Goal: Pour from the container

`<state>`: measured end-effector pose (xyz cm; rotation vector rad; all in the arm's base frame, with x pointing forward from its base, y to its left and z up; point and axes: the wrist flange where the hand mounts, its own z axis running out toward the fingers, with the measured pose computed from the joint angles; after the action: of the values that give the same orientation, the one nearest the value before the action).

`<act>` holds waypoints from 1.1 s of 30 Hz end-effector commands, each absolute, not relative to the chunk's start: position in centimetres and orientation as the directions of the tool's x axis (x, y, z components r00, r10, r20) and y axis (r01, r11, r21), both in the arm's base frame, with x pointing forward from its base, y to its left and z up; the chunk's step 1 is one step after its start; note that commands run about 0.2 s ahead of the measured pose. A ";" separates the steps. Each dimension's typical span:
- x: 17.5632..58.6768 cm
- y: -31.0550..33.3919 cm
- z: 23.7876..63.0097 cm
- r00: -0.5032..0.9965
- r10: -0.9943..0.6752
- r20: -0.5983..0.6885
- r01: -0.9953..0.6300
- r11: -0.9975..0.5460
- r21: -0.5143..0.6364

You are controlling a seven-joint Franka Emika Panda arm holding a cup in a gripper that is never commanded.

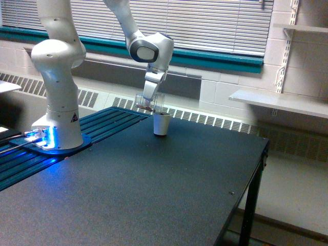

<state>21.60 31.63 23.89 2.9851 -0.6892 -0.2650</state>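
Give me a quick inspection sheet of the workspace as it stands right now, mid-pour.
Surface: black table, bare apart from the cup and the arm's base.
Job's things: clear cup with brown bits, tipped over the white paper cup, which stands upright.
Clutter: nothing seen.
Claw: claw shut on the clear cup, above and to the exterior view's left of the white cup.
Cables: dark leads by the blue-lit base.
Surroundings: window blinds, wall heater grille, shelves on the exterior view's right.
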 end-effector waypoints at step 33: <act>20.7 31.9 24.5 0.873 -0.466 -0.143 -0.460 -0.885 0.078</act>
<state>20.81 31.90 24.19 2.9984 -0.7247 -0.2621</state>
